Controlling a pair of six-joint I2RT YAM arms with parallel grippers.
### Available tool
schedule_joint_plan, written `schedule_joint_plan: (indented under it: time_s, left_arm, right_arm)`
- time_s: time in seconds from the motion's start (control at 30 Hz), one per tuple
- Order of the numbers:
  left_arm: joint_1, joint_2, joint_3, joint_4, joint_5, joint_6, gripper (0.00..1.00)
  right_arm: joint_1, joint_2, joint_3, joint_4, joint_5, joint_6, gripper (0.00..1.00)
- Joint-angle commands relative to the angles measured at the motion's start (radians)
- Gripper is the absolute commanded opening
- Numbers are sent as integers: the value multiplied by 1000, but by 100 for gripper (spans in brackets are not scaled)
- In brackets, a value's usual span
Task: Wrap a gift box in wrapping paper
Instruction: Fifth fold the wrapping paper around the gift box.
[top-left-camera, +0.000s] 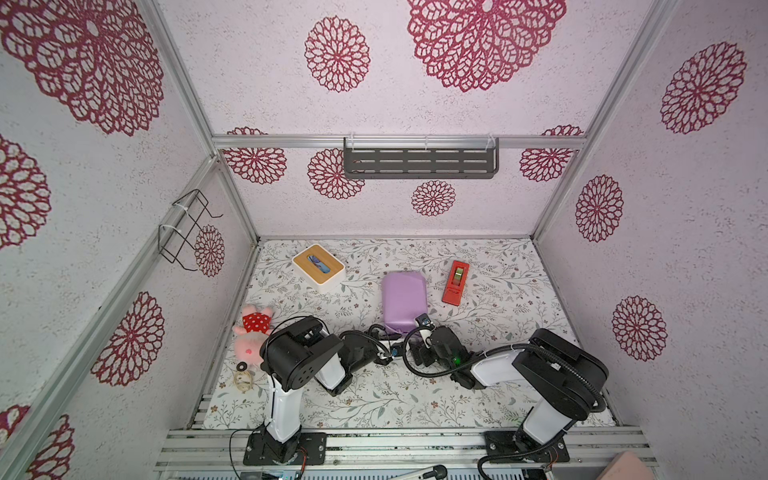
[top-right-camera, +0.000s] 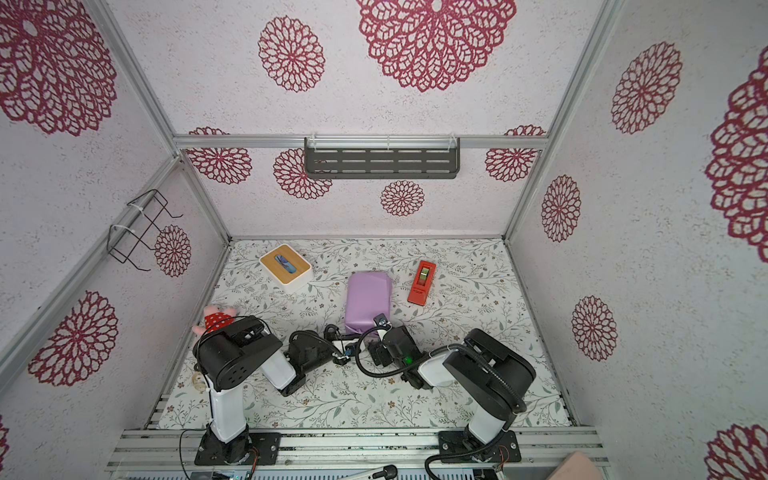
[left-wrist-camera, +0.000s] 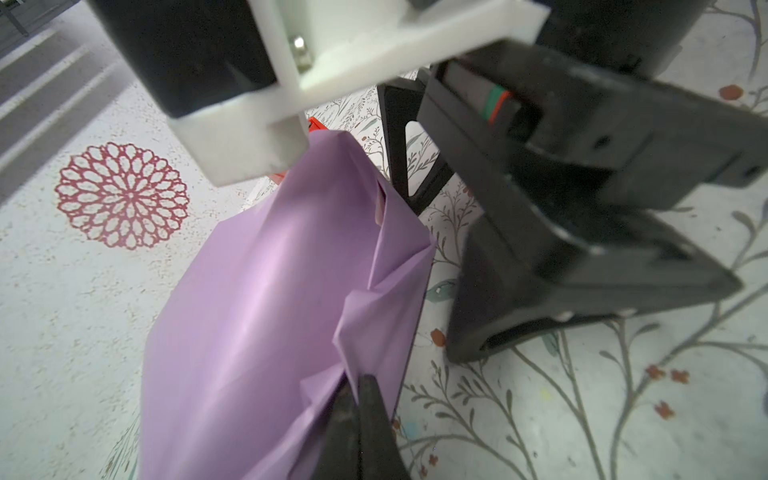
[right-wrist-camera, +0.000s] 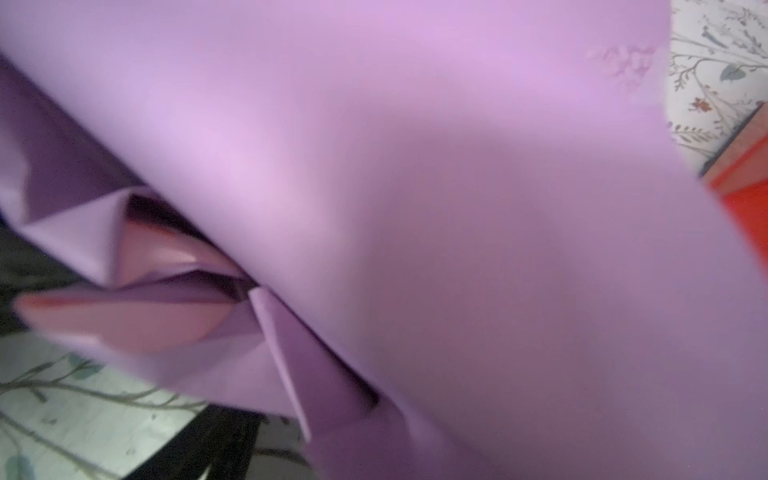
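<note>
Box-shaped parcel of lilac-purple wrapping paper (top-left-camera: 404, 301) at the centre of the floral tabletop (top-left-camera: 374, 399).
My left gripper (left-wrist-camera: 356, 399) pinches its crumpled near-end fold; my right gripper (left-wrist-camera: 436, 280) waits beside it, fingers spread, holding nothing.

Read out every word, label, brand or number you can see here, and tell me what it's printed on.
Nothing here can be read as text.
Red tape dispenser: a faint mark at its near end, too small to read.
White box with a wooden top: no lettering visible.
Wrapping paper: plain lilac, no print.
Plush toy: white dots on red, no words.
</note>
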Motion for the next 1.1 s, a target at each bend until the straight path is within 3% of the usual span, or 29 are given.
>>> schedule_joint_plan:
  time_s: [0.0, 0.83, 1.07]
  left_arm:
    - [-4, -8, 0, 48, 10, 9, 0]
    - [-20, 27, 3, 53, 6, 26, 0]
    - [-26, 30, 3, 60, -6, 23, 10]
  right_arm:
    - [-3, 26, 1, 66, 41, -43, 89]
    - [-10, 95, -31, 255, 67, -28, 74]
    - [-18, 110, -47, 303, 66, -10, 70]
